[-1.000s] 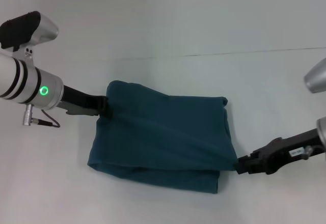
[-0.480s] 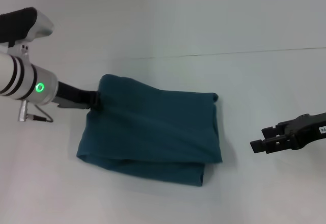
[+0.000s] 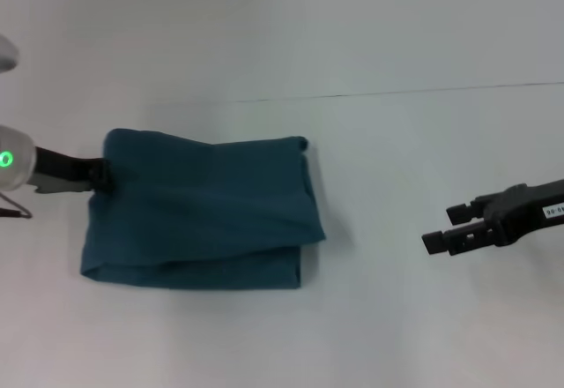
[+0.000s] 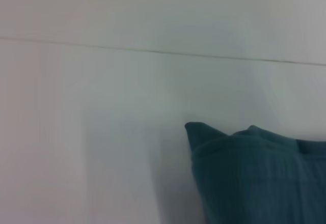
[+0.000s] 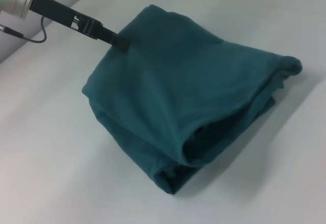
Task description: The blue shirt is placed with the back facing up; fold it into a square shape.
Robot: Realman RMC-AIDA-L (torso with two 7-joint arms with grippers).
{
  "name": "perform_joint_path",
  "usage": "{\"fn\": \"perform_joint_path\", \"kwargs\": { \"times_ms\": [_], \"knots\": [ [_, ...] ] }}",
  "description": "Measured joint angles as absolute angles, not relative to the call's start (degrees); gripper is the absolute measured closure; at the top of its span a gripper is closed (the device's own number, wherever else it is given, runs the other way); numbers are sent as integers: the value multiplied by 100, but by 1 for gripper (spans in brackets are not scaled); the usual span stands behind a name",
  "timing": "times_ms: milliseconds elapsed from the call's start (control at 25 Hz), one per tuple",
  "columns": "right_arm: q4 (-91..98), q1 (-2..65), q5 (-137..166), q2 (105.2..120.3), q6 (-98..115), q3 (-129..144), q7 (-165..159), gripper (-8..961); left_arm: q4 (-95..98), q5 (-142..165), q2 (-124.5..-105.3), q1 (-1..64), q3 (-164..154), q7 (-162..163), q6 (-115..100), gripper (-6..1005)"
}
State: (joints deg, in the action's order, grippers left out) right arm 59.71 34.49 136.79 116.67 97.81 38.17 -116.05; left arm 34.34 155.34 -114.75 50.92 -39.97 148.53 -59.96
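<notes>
shirt: blue shirt [image 3: 198,207] folded, roughly square
left gripper [image 3: 99,175]: clenched on shirt's 10 o'clock corner, dragging
right gripper [image 3: 445,230]: released, 3 o'clock, well apart

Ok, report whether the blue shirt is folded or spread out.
Folded. The blue shirt lies as a compact, roughly square bundle with stacked layers at its edge, the left gripper at one corner.

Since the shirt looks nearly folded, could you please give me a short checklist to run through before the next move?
1. Blue shirt folded into a compact, roughly square bundle: ok.
2. Edges aligned: not ok, the top layer overhangs at one corner.
3. Left end effector clamped on the shirt's far left corner: ok.
4. Right end effector released and apart from the cloth: ok, open.
5. Bundle flat on the table: not ok, loose layers gape at its open end.
</notes>
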Motion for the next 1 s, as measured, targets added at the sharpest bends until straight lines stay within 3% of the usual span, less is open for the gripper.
{"fn": "perform_joint_path", "kwargs": {
  "times_ms": [520, 760, 1000],
  "knots": [
    [6074, 3437, 13278, 11740, 9792, 3841, -11610, 44, 3534, 15607, -11503, 4979, -3912, 14813, -6293, 972],
    [6100, 3417, 13031, 11848, 9789, 3853, -11392, 46, 4236, 15338, -11529, 4697, -3907, 14694, -6999, 758],
    [6108, 3410, 12826, 11896, 9767, 3826, -11120, 48, 5232, 13891, -11585, 3921, -3795, 13711, -7752, 499]
  ]
}}
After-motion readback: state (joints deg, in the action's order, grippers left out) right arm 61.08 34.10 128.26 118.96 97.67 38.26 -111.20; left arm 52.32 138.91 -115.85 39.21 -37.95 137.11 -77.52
